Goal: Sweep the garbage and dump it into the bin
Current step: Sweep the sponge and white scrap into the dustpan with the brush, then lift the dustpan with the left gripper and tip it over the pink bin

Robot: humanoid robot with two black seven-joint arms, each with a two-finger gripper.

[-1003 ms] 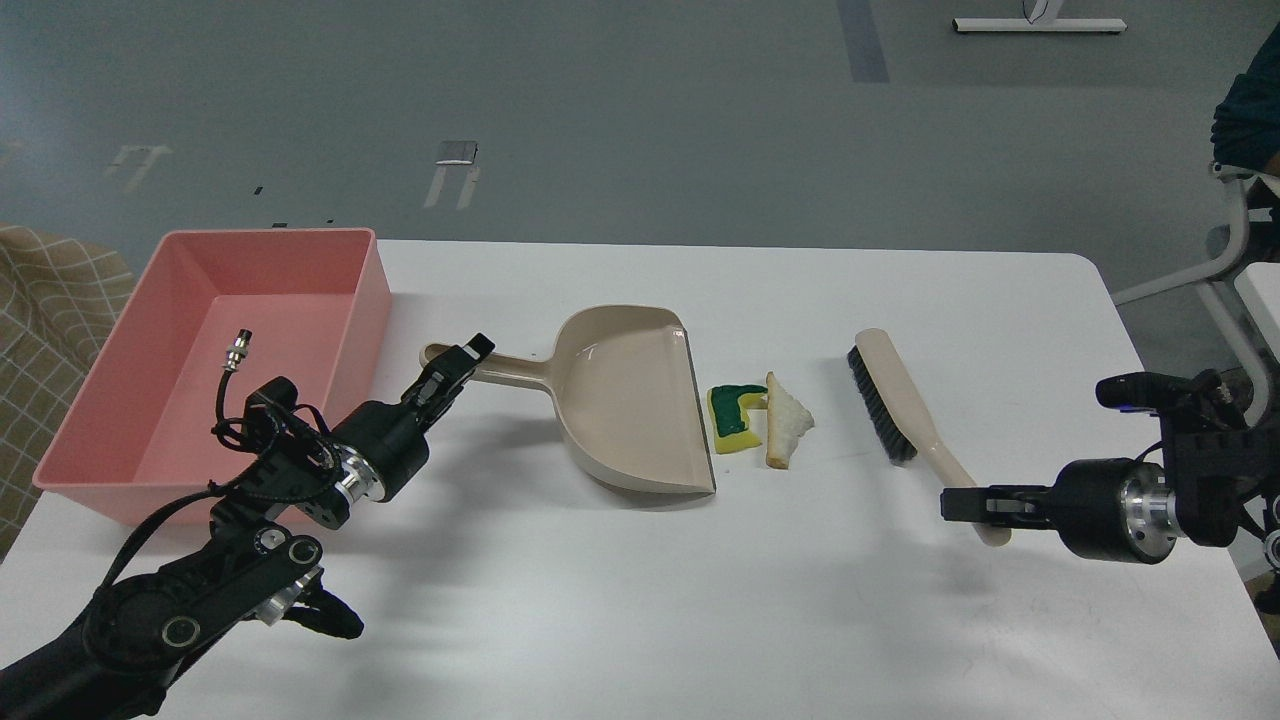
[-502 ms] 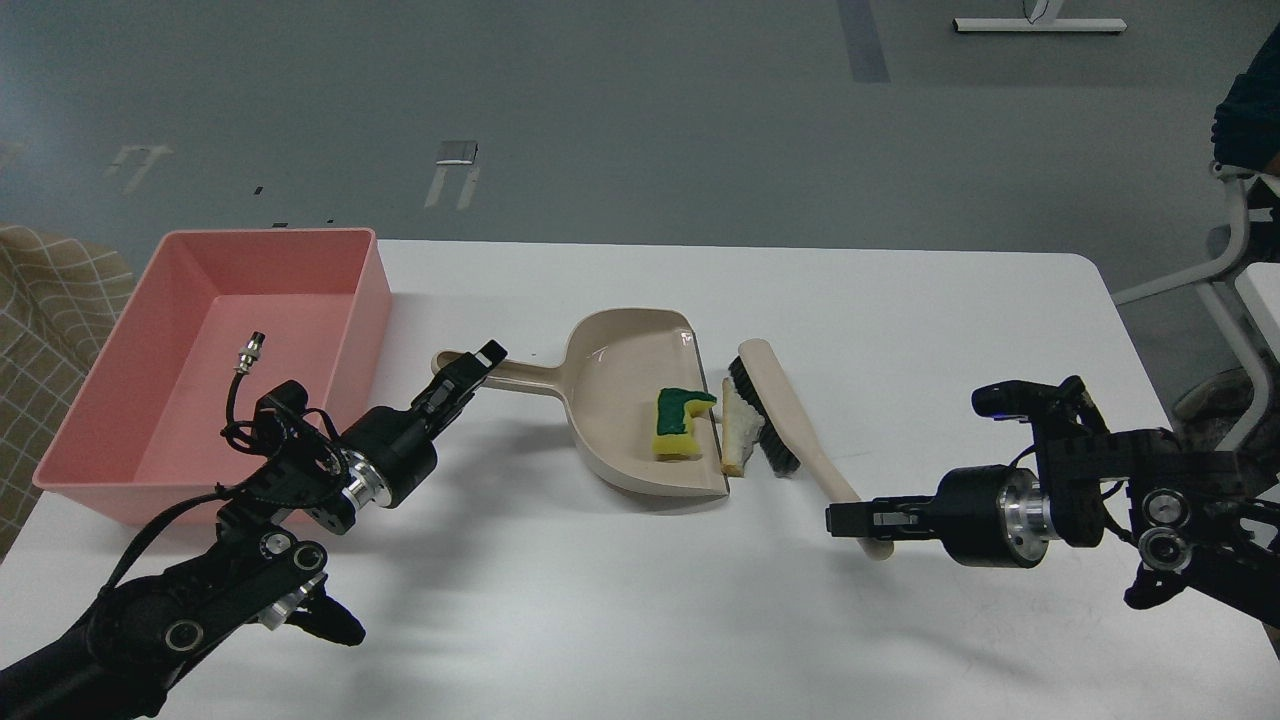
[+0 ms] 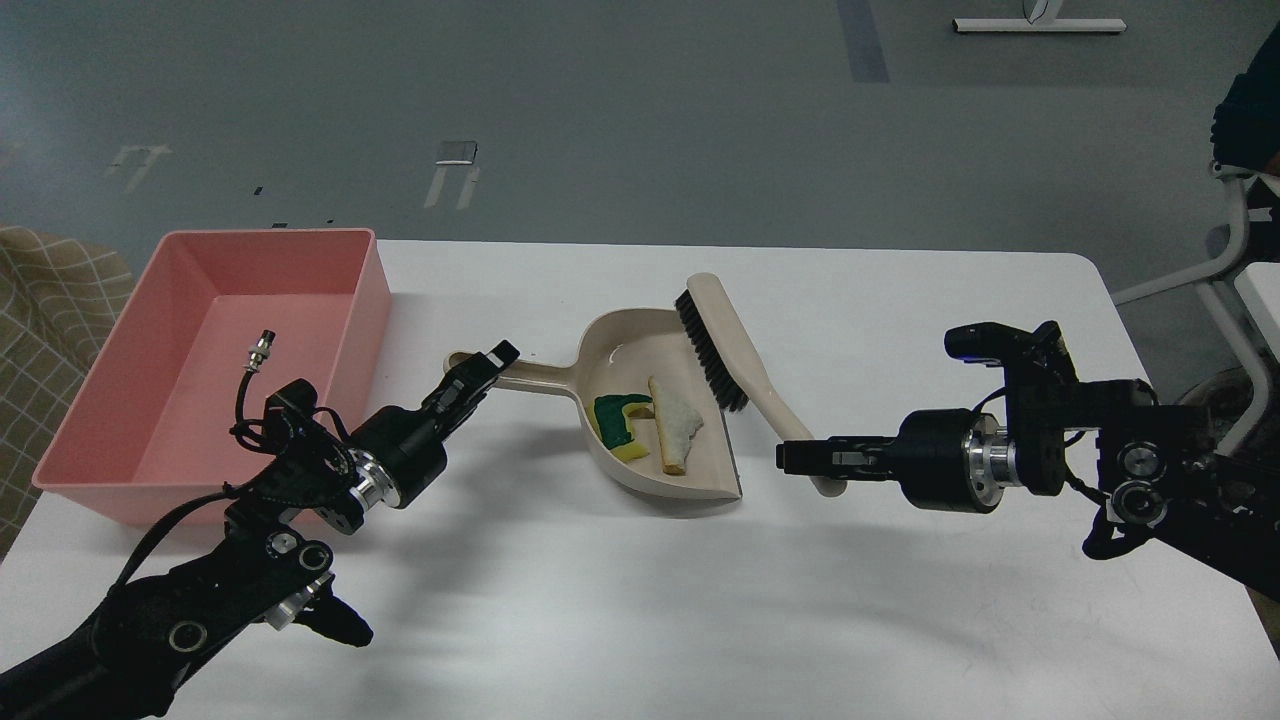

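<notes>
The beige dustpan point(image 3: 700, 465) lies mid-table, its handle pointing left. My left gripper point(image 3: 482, 371) is shut on the dustpan handle point(image 3: 530, 376). Inside the pan lie the yellow sponge piece with green top point(image 3: 617, 420) and the white bread wedge with tan crust point(image 3: 677, 434). My right gripper point(image 3: 805, 462) is shut on the handle end of a beige hand brush point(image 3: 730, 350). The brush's black bristles point(image 3: 711, 353) sit over the pan's open right edge. The pink bin point(image 3: 170, 440) stands at the far left, with nothing in it.
The white table point(image 3: 900, 320) has rounded corners and a far edge beyond the dustpan. A checked cloth point(image 3: 50, 300) lies left of the bin. A chair frame point(image 3: 1235, 250) stands off the table's right side.
My right gripper swept the brush leftward. The sponge piece and the bread wedge moved from the table into the dustpan. The dustpan and my left gripper shifted slightly right.
</notes>
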